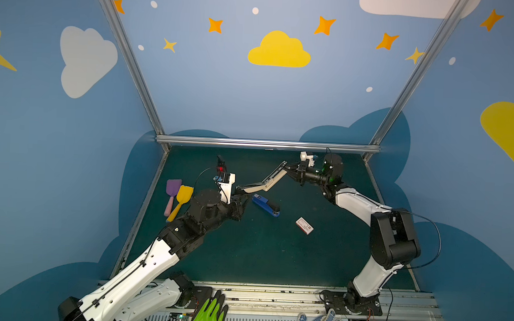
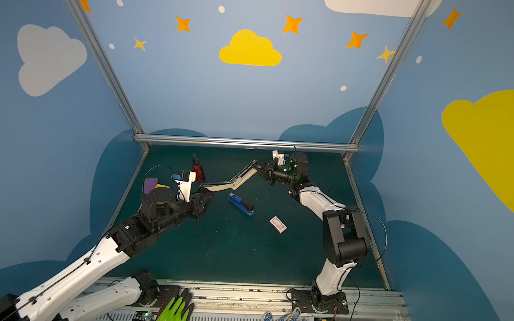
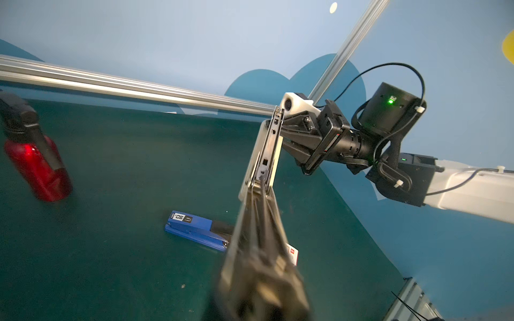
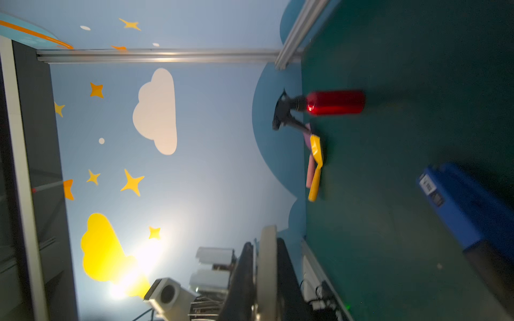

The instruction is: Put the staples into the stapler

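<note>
Because the staples box (image 1: 304, 225) lies on the mat (image 1: 245, 256) on my near side of the blue stapler (image 1: 265, 205), clear of both arms, loading hasn't begun, I judge. Beyond the blue stapler, held aloft, the cream stapler (image 1: 266, 184) hangs hinged open: my left gripper (image 1: 239, 191) pinches one leaf, my right gripper (image 1: 287, 167) the other, exposing its channel.

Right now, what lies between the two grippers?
A beige stapler, hinged open, spans from the left gripper to the right gripper, each shut on one end; both top views show it.
</note>
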`<state>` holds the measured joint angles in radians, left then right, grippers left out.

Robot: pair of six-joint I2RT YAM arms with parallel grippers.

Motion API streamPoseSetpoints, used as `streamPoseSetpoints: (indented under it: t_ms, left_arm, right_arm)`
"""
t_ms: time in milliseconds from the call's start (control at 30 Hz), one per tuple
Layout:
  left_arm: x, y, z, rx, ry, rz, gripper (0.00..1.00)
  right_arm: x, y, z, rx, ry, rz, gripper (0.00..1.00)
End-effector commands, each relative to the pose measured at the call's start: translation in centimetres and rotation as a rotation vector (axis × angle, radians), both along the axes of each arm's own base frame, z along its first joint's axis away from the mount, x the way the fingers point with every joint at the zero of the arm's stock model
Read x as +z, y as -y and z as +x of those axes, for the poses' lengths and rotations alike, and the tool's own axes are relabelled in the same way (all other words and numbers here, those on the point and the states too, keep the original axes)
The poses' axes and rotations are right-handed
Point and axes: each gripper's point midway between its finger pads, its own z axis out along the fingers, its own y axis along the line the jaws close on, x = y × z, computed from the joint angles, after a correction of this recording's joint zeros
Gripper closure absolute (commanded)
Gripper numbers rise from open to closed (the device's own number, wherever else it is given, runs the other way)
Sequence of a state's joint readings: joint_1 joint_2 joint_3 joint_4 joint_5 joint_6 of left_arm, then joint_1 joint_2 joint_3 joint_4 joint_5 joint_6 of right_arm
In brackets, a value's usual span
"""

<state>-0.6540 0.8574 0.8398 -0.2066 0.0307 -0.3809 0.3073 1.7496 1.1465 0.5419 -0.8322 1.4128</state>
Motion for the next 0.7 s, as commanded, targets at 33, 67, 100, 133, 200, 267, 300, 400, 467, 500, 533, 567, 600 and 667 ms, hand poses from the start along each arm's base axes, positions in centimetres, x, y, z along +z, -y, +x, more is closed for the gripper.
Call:
streamPoseSetpoints:
  t_ms: [33, 67, 100, 133, 200, 267, 300, 400, 467, 500, 533, 567, 600, 667]
  left_arm:
    - [0.8, -0.9, -0.1, 0.042, 0.027, -0.035, 0.96]
    - [0.4, -1.0, 0.0, 0.043, 0.02, -0.031, 0.96]
    - [0.1, -1.0, -0.1, 0.044, 0.014, -0.03, 0.96]
    - [-0.3, -1.0, -0.1, 0.044, 0.008, -0.03, 0.96]
    - [-0.8, -1.1, -0.1, 0.049, -0.002, -0.025, 0.95]
    - [-1.1, -1.3, -0.2, 0.057, -0.011, -0.02, 0.94]
    - [-1.3, -1.4, -0.2, 0.062, -0.014, -0.017, 0.93]
    - [-1.4, -1.8, -0.1, 0.082, -0.017, -0.005, 0.85]
    - [-1.5, -2.1, 0.0, 0.096, -0.023, 0.014, 0.77]
    - [-1.4, -2.1, 0.1, 0.103, -0.023, 0.018, 0.73]
    - [-1.4, -2.1, 0.3, 0.108, -0.02, 0.024, 0.67]
    - [-1.4, -2.1, 0.4, 0.106, -0.022, 0.036, 0.62]
    - [-1.4, -2.1, 0.5, 0.106, -0.022, 0.048, 0.58]
    - [-1.5, -1.9, 0.9, 0.104, -0.039, 0.076, 0.52]
  right_arm:
    - [2.8, 3.1, 3.5, -0.163, 0.084, 0.044, 1.0]
    - [2.9, 3.2, 3.5, -0.166, 0.088, 0.05, 1.0]
    - [3.0, 3.2, 3.5, -0.165, 0.089, 0.054, 1.0]
    - [3.0, 3.2, 3.5, -0.165, 0.087, 0.055, 1.0]
    - [2.9, 3.2, 3.4, -0.165, 0.09, 0.055, 1.0]
    - [2.7, 3.2, 3.3, -0.164, 0.088, 0.058, 1.0]
    - [2.4, 3.3, 3.2, -0.163, 0.078, 0.058, 1.0]
    - [2.6, 3.1, 2.9, -0.152, 0.097, 0.073, 1.0]
    - [2.4, 2.9, 2.7, -0.136, 0.098, 0.08, 1.0]
    - [2.1, 2.7, 2.5, -0.126, 0.09, 0.081, 1.0]
    - [1.8, 2.5, 2.3, -0.115, 0.088, 0.08, 1.0]
    - [1.5, 2.2, 1.9, -0.103, 0.087, 0.078, 1.0]
    - [1.1, 1.8, 1.6, -0.087, 0.082, 0.075, 1.0]
    - [0.5, 1.2, 1.0, -0.064, 0.08, 0.076, 1.0]
